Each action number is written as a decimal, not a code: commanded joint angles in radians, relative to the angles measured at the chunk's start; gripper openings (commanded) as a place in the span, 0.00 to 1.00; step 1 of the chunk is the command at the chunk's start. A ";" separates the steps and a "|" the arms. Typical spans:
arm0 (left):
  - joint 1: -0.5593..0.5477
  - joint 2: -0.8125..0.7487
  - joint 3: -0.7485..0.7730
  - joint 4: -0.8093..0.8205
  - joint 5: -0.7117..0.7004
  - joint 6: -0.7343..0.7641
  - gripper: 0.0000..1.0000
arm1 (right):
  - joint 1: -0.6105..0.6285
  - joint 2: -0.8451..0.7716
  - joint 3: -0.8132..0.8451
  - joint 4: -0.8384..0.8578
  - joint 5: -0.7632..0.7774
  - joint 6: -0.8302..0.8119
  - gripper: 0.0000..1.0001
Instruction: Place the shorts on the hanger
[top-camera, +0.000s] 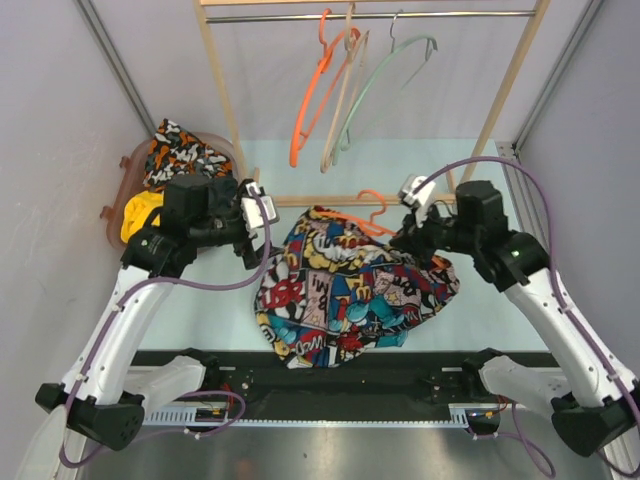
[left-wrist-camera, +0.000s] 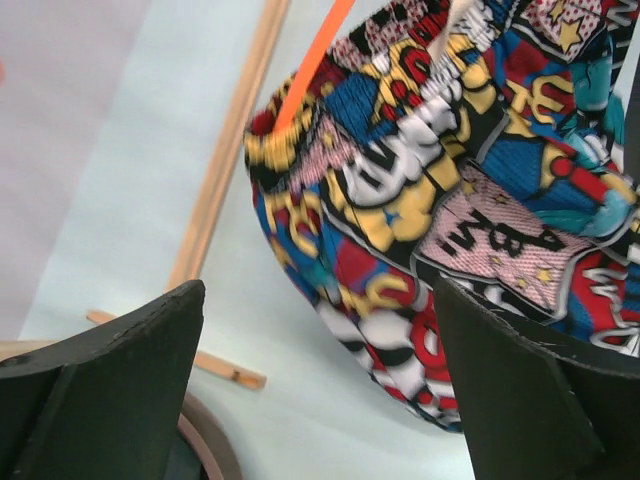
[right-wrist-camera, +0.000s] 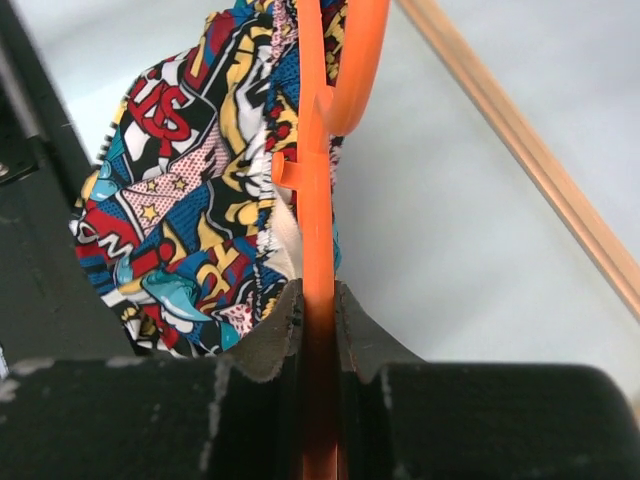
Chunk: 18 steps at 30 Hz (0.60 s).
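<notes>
The comic-print shorts (top-camera: 350, 290) hang draped over the thin orange hanger (top-camera: 368, 214), held above the table's middle. My right gripper (top-camera: 412, 232) is shut on the hanger's rod (right-wrist-camera: 318, 230), with the shorts (right-wrist-camera: 190, 190) bunched to its left and the curled hook (right-wrist-camera: 355, 70) beyond. My left gripper (top-camera: 248, 240) is open and empty, just left of the shorts (left-wrist-camera: 470, 170). The orange rod (left-wrist-camera: 315, 60) enters the cloth in the left wrist view.
A wooden rack (top-camera: 225, 100) stands at the back with an orange (top-camera: 315, 90), a tan (top-camera: 345, 95) and a pale green hanger (top-camera: 385, 75) on its rail. A basket (top-camera: 125, 190) at the left holds an orange-black-white garment (top-camera: 180, 150) and a yellow one (top-camera: 140, 215).
</notes>
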 joint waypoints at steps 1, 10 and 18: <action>-0.006 -0.027 0.047 0.101 0.068 -0.151 1.00 | -0.177 -0.076 0.057 -0.103 -0.044 0.010 0.00; -0.005 -0.045 0.011 0.157 0.055 -0.205 1.00 | -0.618 -0.041 0.186 -0.220 -0.212 0.051 0.00; -0.006 -0.076 -0.017 0.191 0.035 -0.219 1.00 | -0.756 0.141 0.458 -0.056 -0.253 0.441 0.00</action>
